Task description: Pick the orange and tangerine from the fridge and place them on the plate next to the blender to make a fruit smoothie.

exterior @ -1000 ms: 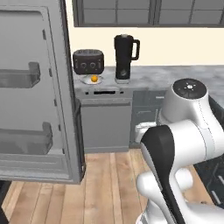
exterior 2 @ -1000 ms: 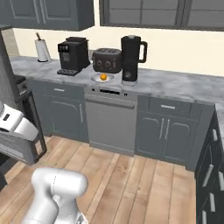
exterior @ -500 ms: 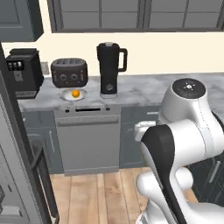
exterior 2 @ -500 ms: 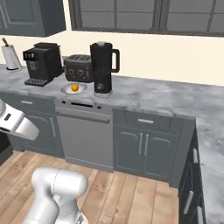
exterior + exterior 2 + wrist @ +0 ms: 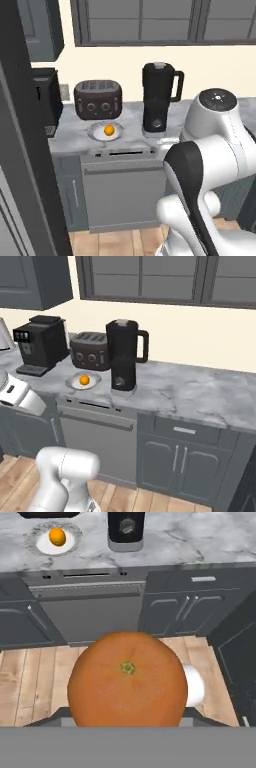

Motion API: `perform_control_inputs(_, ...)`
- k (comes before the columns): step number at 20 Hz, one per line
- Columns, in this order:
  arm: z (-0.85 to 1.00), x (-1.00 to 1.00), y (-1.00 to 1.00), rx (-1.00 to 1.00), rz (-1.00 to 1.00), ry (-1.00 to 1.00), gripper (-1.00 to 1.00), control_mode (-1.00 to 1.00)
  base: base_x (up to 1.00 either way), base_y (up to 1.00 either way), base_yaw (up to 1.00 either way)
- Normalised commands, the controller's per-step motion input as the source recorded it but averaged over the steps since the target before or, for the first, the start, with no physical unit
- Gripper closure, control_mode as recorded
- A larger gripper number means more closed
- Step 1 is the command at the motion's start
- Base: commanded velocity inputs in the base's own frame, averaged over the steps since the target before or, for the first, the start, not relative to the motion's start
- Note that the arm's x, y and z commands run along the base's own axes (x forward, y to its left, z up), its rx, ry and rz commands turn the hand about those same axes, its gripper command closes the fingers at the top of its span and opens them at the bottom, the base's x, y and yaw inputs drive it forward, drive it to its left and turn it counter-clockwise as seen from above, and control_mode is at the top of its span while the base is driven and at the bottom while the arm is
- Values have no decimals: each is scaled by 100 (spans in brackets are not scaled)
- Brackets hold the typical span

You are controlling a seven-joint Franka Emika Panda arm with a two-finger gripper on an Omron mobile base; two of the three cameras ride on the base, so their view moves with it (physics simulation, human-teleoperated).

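A dark reddish-orange tangerine (image 5: 127, 679) bulks large in the hand view, close to the camera. My gripper is shut on it, and its fingers are hidden behind the fruit. Ahead on the grey marble counter lies the small whitish plate (image 5: 95, 135) (image 5: 72, 383) (image 5: 37, 544). The brighter yellow-orange orange (image 5: 109, 131) (image 5: 85, 379) (image 5: 57, 536) rests on it. The tall black blender (image 5: 157, 97) (image 5: 124, 356) (image 5: 126, 529) stands just right of the plate. The dark fridge door (image 5: 25, 165) fills the left edge of the left base view.
A dark toaster (image 5: 98, 100) (image 5: 90, 351) sits behind the plate and a boxy black coffee machine (image 5: 40, 343) stands left of it. A grey dishwasher front (image 5: 125, 195) is under the plate. Wood floor (image 5: 40, 677) lies between me and the cabinets.
Both base views have shifted, so the base has moved. The counter with plate and blender now looks nearer and larger, and the fridge door has slid to the left edge.
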Motion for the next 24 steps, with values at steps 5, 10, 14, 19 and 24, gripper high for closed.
perform_control_inputs(5, 0, 0, 0, 0, 0, 0, 100, 100, 100, 80, 4)
perform_control_inputs(10, 0, 0, 0, 0, 0, 0, 100, 100, 93, 1, 10)
perform_control_inputs(14, -41, 45, -5, 2, 6, 12, 100, -100, 41, -8, 5)
perform_control_inputs(19, -100, 83, 0, 0, 13, 28, 100, -100, 0, 0, 0)
perform_control_inputs(24, -92, 89, 0, 0, 11, 27, 100, -100, 0, 0, 0)
